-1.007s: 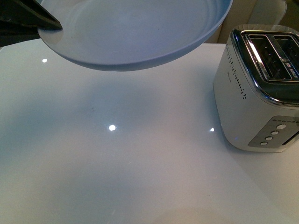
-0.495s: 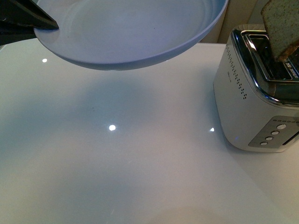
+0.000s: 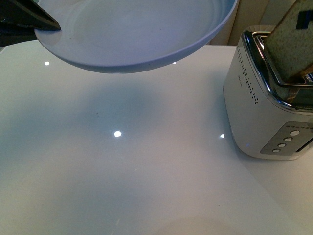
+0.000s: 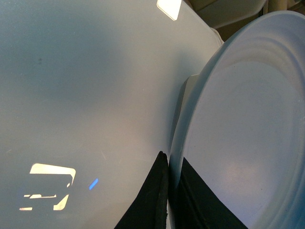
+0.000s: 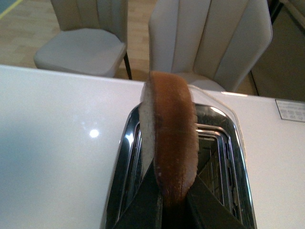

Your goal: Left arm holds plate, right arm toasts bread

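Note:
The pale blue-grey plate (image 3: 137, 34) hangs in the air over the white table, at the top of the front view. My left gripper (image 3: 41, 24) is shut on its left rim; the left wrist view shows the black fingers (image 4: 157, 195) clamped either side of the plate's edge (image 4: 238, 124). The brown-crusted bread slice (image 3: 291, 46) stands tilted over the toaster's (image 3: 266, 112) nearer slot, its lower end at the slot. My right gripper (image 5: 174, 202) is shut on the bread (image 5: 169, 138), seen edge-on above the chrome slots (image 5: 214, 162). Only a black fingertip of the right gripper itself is in the front view.
The white toaster stands at the table's right side, with a button panel (image 3: 288, 139) on its front. Two pale upholstered chairs (image 5: 209, 43) stand beyond the table's far edge. A small white panel (image 5: 290, 109) lies on the table near the toaster.
The bread has come into the front view from the upper right and dropped lower towards the toaster's slot, now larger and more tilted. The plate has shifted slightly left.

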Tool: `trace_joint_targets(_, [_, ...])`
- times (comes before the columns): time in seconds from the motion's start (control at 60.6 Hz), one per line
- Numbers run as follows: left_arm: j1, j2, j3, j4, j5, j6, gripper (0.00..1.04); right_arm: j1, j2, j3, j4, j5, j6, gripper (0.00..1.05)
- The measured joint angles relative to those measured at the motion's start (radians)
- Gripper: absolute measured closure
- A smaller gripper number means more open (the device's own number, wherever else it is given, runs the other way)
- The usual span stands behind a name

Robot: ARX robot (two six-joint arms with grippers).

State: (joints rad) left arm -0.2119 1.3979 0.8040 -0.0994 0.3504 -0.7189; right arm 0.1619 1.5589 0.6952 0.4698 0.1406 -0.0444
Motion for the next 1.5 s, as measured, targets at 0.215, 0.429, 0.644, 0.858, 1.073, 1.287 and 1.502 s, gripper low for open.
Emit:
trace_joint_targets(0.215, [0.003,0.0,0.0,0.0,0.005,0.001,1.02,0.002,0.031,-0.016,-0.006,0.008,-0.001,1.02])
trace_joint_targets(0.429, [0.006,0.0,0.0,0.0,0.005,0.003,1.02,0.003,0.037,-0.018,-0.006,0.008,0.0,0.93])
trace_joint_targets(0.644, [0.006,0.0,0.0,0.0,0.005,0.007,1.02,-0.001,0.037,-0.034,-0.005,-0.003,0.005,0.61])
trace_joint_targets(0.858, [0.006,0.0,0.0,0.0,0.005,0.01,1.02,-0.016,-0.006,-0.082,0.037,-0.008,0.043,0.29])
trace_joint_targets(1.073, [0.006,0.0,0.0,0.0,0.007,0.013,1.02,-0.042,-0.195,-0.177,0.044,-0.032,0.084,0.08])
trace_joint_targets(1.287, [0.009,-0.002,0.0,-0.003,0.009,0.018,1.02,-0.051,-0.239,-0.217,0.117,-0.032,0.085,0.13])
trace_joint_targets(1.502, [0.014,-0.004,0.0,-0.011,0.002,0.026,1.02,-0.076,-0.291,-0.406,0.499,-0.06,0.057,0.47])
